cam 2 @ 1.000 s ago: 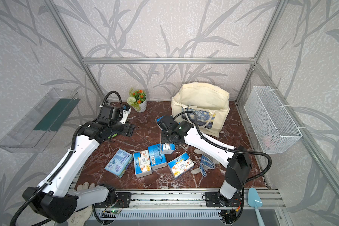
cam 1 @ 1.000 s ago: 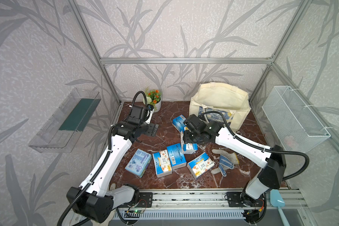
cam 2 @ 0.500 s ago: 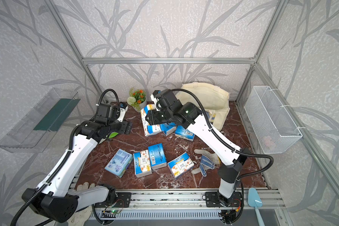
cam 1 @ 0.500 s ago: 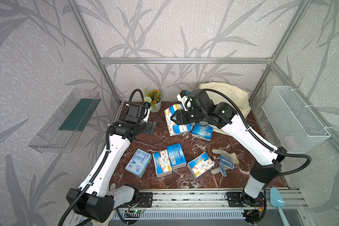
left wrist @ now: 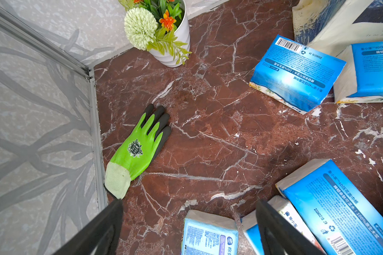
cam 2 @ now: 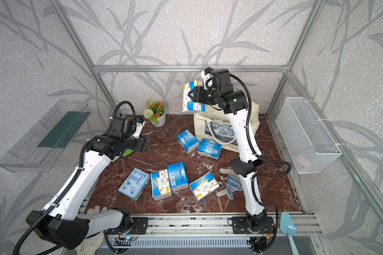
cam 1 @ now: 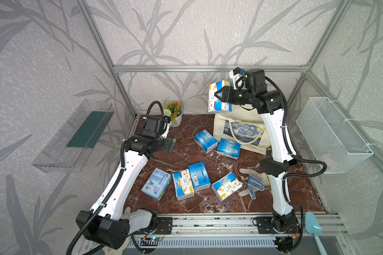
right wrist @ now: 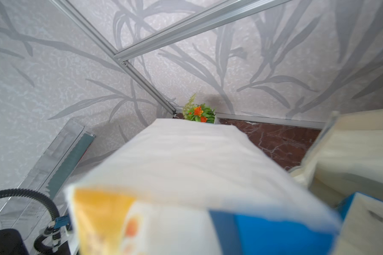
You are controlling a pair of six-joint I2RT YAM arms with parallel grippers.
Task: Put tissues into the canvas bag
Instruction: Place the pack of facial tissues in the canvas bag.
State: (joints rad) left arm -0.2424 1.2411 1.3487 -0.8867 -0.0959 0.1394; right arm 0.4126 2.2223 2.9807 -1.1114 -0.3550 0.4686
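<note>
My right gripper [cam 1: 216, 95] [cam 2: 188, 95] is raised high and shut on one of the tissues, a blue-and-white pack [cam 1: 222, 107] [cam 2: 194, 107] hanging over the near left corner of the canvas bag [cam 1: 241, 132] [cam 2: 221, 132]. The held pack [right wrist: 197, 165] fills the right wrist view and hides the fingers. Two packs [cam 1: 206, 141] [cam 1: 228, 148] lie in front of the bag. Several more [cam 1: 182, 184] [cam 1: 227, 186], one paler blue [cam 1: 156, 183], lie near the front. My left gripper [cam 1: 170, 144] [left wrist: 189, 205] hovers open at the left, holding nothing.
A flower pot [cam 1: 174, 111] stands in the back left corner. A green glove [left wrist: 139, 148] lies by the left wall, and a white-and-blue dotted glove [cam 1: 253, 183] lies by the right arm. A wire basket [cam 1: 332, 134] hangs on the right wall, a clear shelf [cam 1: 75, 134] on the left.
My right gripper has carried the pack from the table's middle up and back to above the bag. The left arm has barely moved.
</note>
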